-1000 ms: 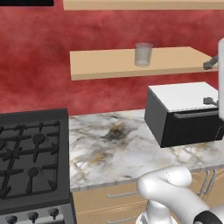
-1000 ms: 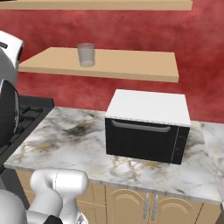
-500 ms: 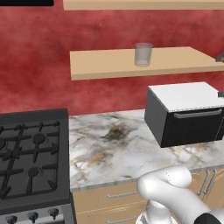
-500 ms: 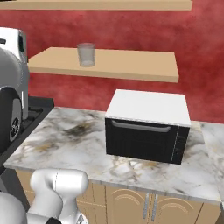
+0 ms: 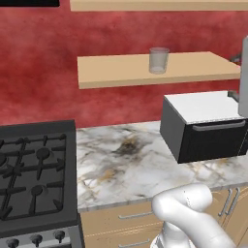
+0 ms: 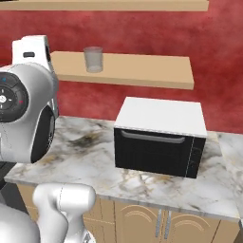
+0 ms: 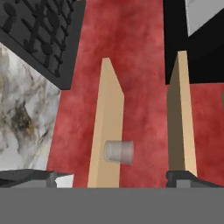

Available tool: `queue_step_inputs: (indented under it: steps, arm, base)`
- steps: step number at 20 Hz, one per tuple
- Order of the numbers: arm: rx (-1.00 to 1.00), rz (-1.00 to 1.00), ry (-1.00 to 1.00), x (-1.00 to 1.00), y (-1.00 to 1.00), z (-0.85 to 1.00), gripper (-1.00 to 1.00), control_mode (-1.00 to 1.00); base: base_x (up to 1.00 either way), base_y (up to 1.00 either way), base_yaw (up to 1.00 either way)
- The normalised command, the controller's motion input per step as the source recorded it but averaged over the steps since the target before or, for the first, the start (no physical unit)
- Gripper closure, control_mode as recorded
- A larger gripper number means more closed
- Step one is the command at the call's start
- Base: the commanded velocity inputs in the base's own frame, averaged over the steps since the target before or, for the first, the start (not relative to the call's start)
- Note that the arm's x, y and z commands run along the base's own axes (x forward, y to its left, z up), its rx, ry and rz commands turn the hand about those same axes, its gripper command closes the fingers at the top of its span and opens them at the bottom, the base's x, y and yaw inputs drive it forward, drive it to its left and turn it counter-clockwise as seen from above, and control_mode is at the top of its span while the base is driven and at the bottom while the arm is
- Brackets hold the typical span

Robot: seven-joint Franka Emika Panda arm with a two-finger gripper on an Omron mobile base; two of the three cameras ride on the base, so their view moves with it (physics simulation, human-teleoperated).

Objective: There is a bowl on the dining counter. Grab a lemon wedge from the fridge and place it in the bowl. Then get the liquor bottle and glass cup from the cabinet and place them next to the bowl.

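**Arm swung across the base views; glass cup on the shelf, tool wide apart**

Since a second ago, the white arm has changed place in both base views: in the right base view its large joint housing now stands much bigger at the left edge, hiding the stove that showed there before, and in the left base view only a narrow strip of it shows at the right edge. The wall, shelf and appliances sit where they were, so the base has not driven.

The glass cup (image 5: 159,60) stands upright on the cabinet (image 5: 116,71), a light-wood shelf board on the red wall, near the board's middle and back from its front edge. A second board runs above it. In the hand view, which is rolled on its side, the cup (image 7: 118,152) appears against the shelf board (image 7: 106,127), between the two fingertips.

The tool (image 7: 117,178) has its fingers (image 7: 26,177) spread wide, with nothing between them; it is well apart from the cup.

Below the shelf, a marble tabletop (image 5: 121,169) carries a black microwave with a white top (image 6: 160,137) at its right part. A black gas stove (image 5: 34,179) adjoins the tabletop's left edge. Wood doors with metal handles sit beneath the tabletop.
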Motion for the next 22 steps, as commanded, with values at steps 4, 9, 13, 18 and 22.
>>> queue_step_inputs:
  steps: [4, 9, 13, 18, 22]
  arm:
    - [0.00, 0.00, 0.07, 0.55, 0.00, 0.00, -1.00, -1.00]
    - [0.00, 0.00, 0.09, 0.49, 0.00, 0.00, -1.00, -1.00]
    - [0.00, 0.00, 0.01, 0.40, 0.00, 0.00, -1.00, -1.00]
    - [0.00, 0.03, 0.00, 0.22, -0.05, -0.04, -1.00, -1.00]
    - [0.00, 0.04, 0.00, 0.17, -0.02, -0.01, -1.00, -1.00]
  base:
    - [0.00, 0.00, 0.00]
    - [0.00, 0.00, 0.00]
    - [0.00, 0.00, 0.00]
    - [0.00, 0.00, 0.00]
    - [0.00, 0.00, 0.00]
